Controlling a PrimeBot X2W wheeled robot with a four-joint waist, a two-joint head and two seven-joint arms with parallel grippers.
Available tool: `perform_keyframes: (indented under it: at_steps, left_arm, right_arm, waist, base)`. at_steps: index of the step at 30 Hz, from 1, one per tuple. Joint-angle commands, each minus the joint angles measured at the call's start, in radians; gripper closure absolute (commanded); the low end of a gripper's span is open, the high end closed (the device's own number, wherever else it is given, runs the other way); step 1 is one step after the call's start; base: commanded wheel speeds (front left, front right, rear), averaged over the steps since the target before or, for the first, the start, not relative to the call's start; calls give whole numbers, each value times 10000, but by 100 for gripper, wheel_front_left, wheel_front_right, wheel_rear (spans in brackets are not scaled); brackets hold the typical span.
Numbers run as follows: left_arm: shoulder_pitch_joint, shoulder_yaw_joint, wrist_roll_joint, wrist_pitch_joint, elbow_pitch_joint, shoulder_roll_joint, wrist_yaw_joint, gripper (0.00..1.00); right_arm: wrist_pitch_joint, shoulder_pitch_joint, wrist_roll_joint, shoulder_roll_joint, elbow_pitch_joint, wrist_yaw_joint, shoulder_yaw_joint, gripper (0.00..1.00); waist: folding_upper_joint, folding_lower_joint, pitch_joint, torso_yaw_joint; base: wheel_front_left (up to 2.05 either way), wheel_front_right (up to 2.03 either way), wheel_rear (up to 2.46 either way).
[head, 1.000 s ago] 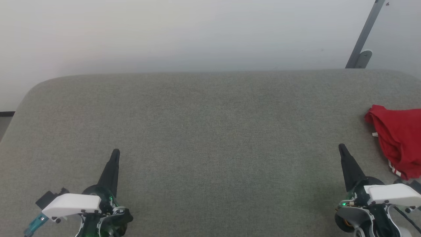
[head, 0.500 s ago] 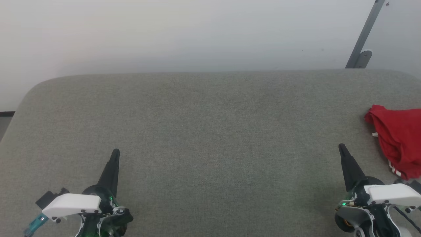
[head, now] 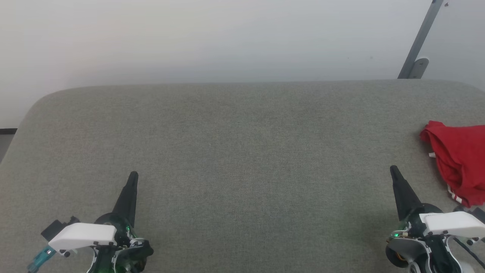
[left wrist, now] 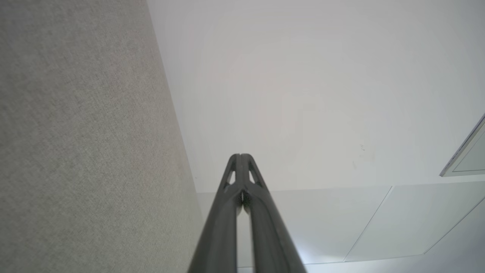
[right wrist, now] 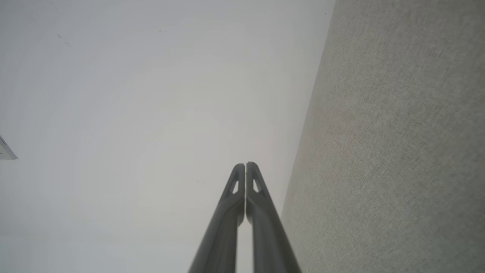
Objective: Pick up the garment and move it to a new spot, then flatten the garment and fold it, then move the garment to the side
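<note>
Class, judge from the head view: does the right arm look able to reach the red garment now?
Probably yes. The right gripper, shut, sits close beside the garment, with only bare table between them; it would need to open first.

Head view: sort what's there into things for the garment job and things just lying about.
For the job: red garment, bunched at the far right; left gripper, shut; right gripper, shut.
Just there: grey table, as work surface; grey metal bar on the wall.

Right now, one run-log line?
garment: bunched, far right on table | left gripper: shut, empty | right gripper: shut, empty
</note>
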Motion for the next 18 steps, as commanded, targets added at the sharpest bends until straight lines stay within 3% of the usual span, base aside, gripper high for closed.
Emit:
perform_keyframes:
  at_steps: [1,18]
  left_arm:
    - [-127,-1,-35,34,-5,-12,-29,100]
    - [-127,0,-36,32,-5,-12,-29,100]
  right_arm:
    - [29,-66,40,28,-37,4,-4,100]
    - [29,-66,40,28,-35,4,0,100]
  waist:
    - [0,0,0,0]
    - [0,0,0,0]
  base:
    - [0,0,0]
    - [0,0,0]
